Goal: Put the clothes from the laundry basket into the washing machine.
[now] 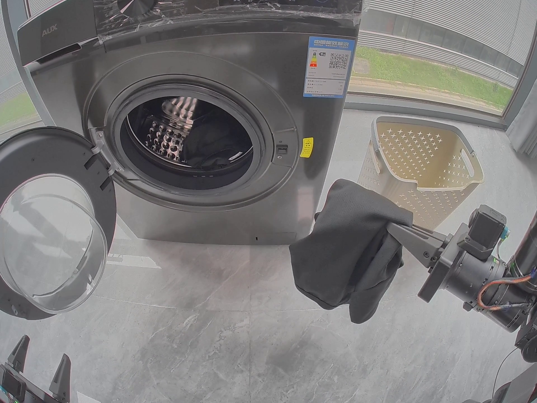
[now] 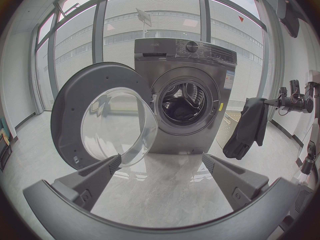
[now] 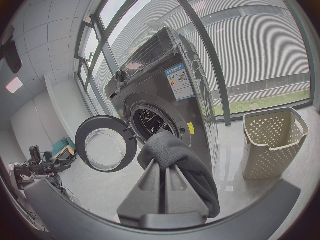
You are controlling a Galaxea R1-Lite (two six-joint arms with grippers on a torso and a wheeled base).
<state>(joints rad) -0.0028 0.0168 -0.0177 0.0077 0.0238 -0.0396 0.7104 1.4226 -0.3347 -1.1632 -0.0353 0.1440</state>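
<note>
Head view: our left gripper [image 1: 40,359] sits wide open, empty. Our right gripper [image 1: 391,228] is clamped on the dark garment [image 1: 347,247], laundry basket [image 1: 391,197] just behind it. Left wrist view: the garment trails below that grip. Right wrist view: washing machine drum [image 3: 150,122] ahead. We should lift the tail over its lip and release deep inside.

1 washer [image 1: 196,46], 1 basket [image 1: 436,160], 1 garment [image 1: 347,242], poss. 2nd garment [image 1: 215,144] inside.
</note>
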